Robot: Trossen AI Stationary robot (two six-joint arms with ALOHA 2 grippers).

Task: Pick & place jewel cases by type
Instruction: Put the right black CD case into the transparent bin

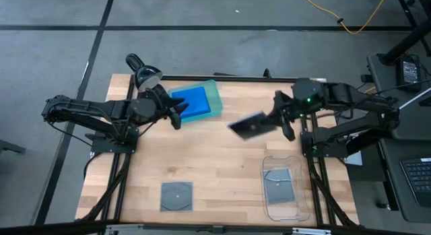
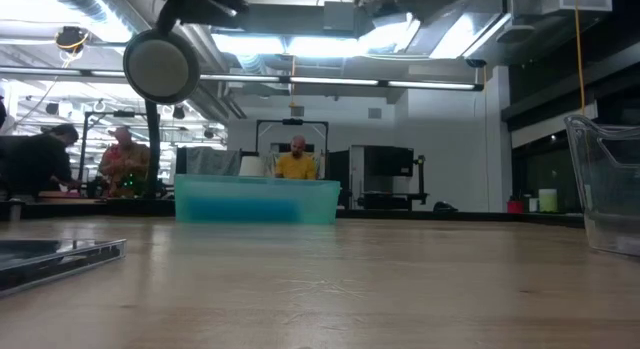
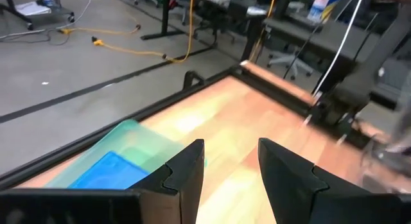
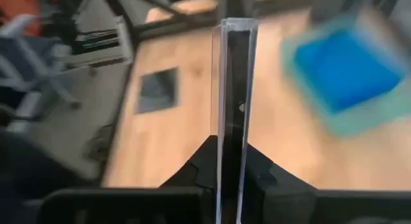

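The right gripper (image 1: 279, 117) is clamped on the edge of a black jewel case (image 1: 247, 126) with a clear cover, holding it in the air above the middle of the table (image 1: 215, 168); in the right wrist view that case (image 4: 232, 108) stands edge-on between the two dark fingers (image 4: 202, 163). The left gripper (image 1: 176, 114) hovers with its fingers (image 3: 189, 172) parted and nothing between them, just beside the translucent green tray (image 1: 212, 93) at the far side of the table.

Three grey or black square cases show: the held one, one (image 1: 176, 195) flat on the wood at the near left, and one (image 1: 279, 188) inside the clear plastic tray (image 1: 269, 208) at the near right. Blue cases (image 1: 192, 104) lie in the green tray; how many are stacked there cannot be told.
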